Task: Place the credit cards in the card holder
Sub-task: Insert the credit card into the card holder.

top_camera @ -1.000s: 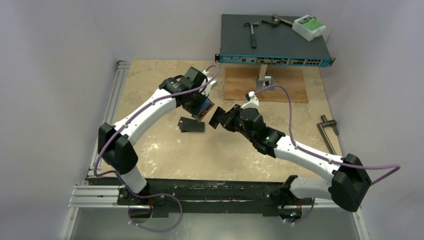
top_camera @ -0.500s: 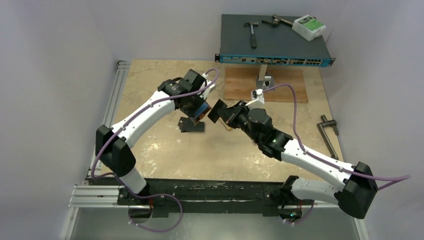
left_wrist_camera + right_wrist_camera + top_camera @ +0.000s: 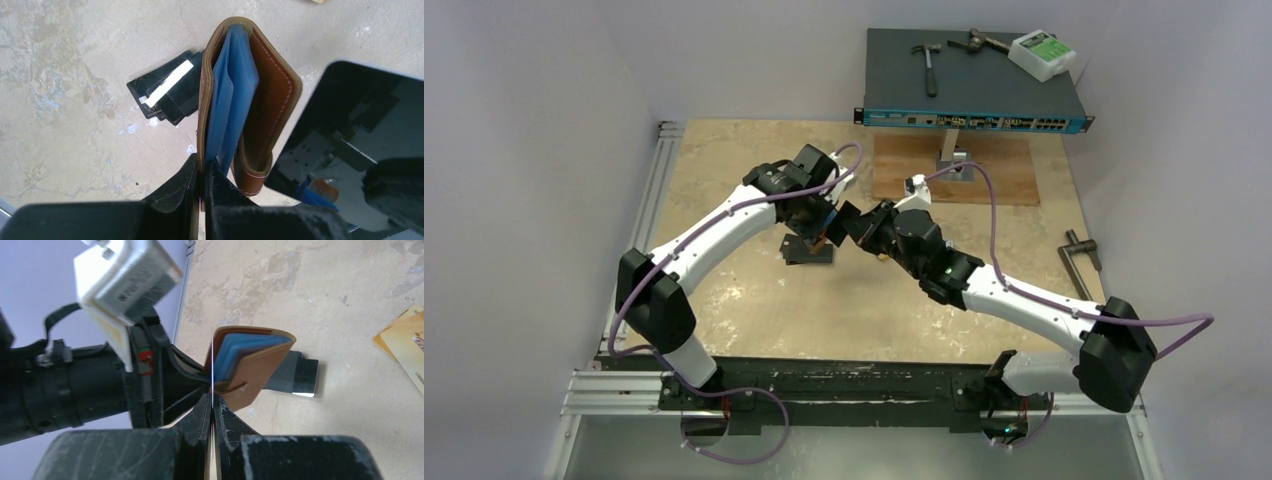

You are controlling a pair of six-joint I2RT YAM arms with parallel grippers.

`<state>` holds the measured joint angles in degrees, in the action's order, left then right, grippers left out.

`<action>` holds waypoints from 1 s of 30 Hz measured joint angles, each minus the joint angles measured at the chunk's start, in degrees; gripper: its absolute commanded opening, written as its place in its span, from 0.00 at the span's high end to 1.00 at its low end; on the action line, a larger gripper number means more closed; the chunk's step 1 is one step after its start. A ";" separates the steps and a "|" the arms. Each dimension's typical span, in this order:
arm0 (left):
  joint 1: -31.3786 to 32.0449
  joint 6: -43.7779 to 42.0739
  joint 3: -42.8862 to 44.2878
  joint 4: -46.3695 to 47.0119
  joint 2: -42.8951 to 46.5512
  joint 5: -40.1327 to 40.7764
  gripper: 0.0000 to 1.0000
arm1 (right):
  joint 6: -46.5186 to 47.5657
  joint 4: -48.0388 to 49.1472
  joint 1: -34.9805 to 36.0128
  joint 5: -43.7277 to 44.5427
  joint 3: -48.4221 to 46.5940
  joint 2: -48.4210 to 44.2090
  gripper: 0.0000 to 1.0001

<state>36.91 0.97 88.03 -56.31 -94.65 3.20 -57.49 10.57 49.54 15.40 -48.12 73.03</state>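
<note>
Closed tight, the left gripper pinches one side of the card holder and holds it in the air above the middle of the bench, with the blue pockets open toward the wrist camera. The right gripper is also closed, on a black card. The edge of this card stands just beside the holder's open side; whether it touches, I cannot tell. Other black cards lie on the bench below, and gold cards lie apart from them.
</note>
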 measured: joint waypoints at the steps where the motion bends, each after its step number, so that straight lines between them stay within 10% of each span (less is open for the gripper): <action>1: 0.00 0.02 -0.28 0.13 0.00 0.00 1.00 | -0.11 0.22 0.17 0.09 -0.13 -0.09 1.00; 30: 0.04 2.97 -2.32 1.79 2.71 -2.99 1.00 | -4.09 -3.23 2.21 9.66 -3.06 3.56 1.00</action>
<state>36.95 3.95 85.71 -54.52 -91.94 0.21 -61.58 7.33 51.75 25.06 -51.18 76.60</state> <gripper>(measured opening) 0.029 0.004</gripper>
